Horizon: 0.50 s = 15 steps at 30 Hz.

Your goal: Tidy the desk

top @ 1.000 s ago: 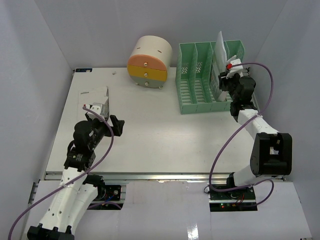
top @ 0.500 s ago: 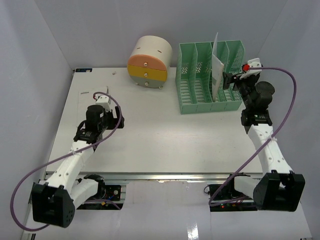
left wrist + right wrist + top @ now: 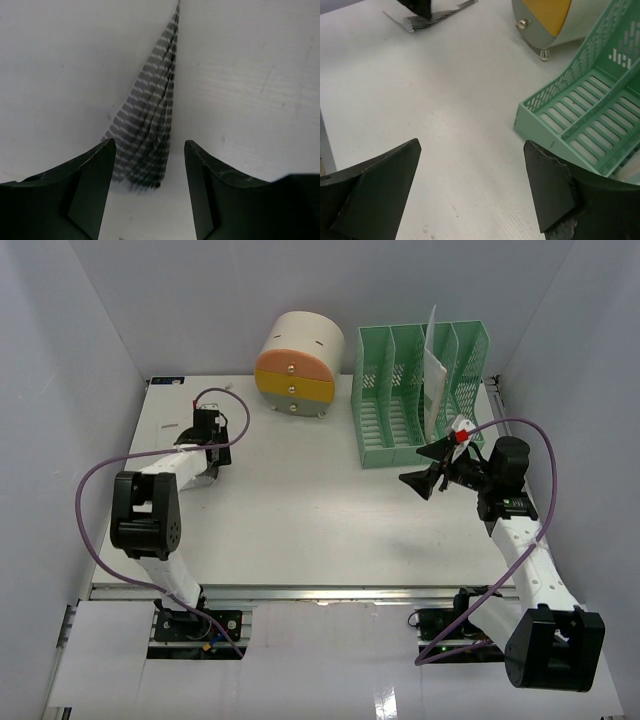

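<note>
1. The desk (image 3: 300, 510) fills the middle of the top view as a white slab, with its metal rail along the 6 o'clock edge just beyond the arm bases.
2. The left gripper (image 3: 203, 428) reaches out toward 10 o'clock of the desk, its arm bent back on itself over the surface.
3. In the left wrist view its jaws stand apart (a clear gap of white shows between them), and the left gripper (image 3: 150, 150) hangs low over a striped sheet (image 3: 147, 120).
4. The striped sheet lies on the desk, narrowing to a point at 12 o'clock of that view. Its wide end sits between the two fingers, nearer the left one. I cannot tell whether either finger touches it.
5. The right gripper (image 3: 425, 468) is at about 3 o'clock of the desk, pointing toward 9 o'clock, with its jaws spread wide and nothing between them.
6. A green file rack (image 3: 372, 390) stands at 1 o'clock of the desk, just beyond the right gripper. A white sheet (image 3: 432, 360) stands upright in one of its right-hand slots.
7. A round drawer unit (image 3: 298, 365), with pink and yellow fronts, stands at 12 o'clock, just beside the rack.
</note>
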{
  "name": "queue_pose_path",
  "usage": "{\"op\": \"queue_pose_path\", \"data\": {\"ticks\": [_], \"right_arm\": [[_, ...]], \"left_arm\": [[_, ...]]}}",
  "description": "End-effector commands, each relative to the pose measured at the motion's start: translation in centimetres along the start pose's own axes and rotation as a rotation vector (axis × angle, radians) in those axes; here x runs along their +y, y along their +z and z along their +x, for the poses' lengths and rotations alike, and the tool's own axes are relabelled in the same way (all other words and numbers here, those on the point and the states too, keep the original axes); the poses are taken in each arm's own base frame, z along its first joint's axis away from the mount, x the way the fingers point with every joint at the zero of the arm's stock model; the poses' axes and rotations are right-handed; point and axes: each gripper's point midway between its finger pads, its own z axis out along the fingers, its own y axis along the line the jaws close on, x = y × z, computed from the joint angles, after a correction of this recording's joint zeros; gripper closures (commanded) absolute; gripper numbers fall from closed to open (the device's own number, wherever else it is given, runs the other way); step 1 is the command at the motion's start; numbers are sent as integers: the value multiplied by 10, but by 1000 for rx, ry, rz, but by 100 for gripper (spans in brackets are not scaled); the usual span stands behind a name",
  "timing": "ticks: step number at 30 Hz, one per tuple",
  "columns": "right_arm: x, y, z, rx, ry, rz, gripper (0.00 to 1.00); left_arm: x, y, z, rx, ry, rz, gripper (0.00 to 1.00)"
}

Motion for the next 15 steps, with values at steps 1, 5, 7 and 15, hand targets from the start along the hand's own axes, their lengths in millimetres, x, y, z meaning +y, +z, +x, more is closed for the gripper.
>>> {"op": "queue_pose_path", "data": {"ticks": [1,5,7,15], "right_arm": [[22,-6,-19,-50,-73,-101,10],[20,-5,-16,-39,-84,-99,10],[19,-4,-14,-34,-82,-97,10],[19,-3,-8,-24,-66,-108,10]], "left_arm": [[8,19,-40,-52,46,-93,32],[9,43,-35,10,107,-136,32],[9,50,-33,26,119,-143,32],[8,65,-8,115,154,-101,72]]}}
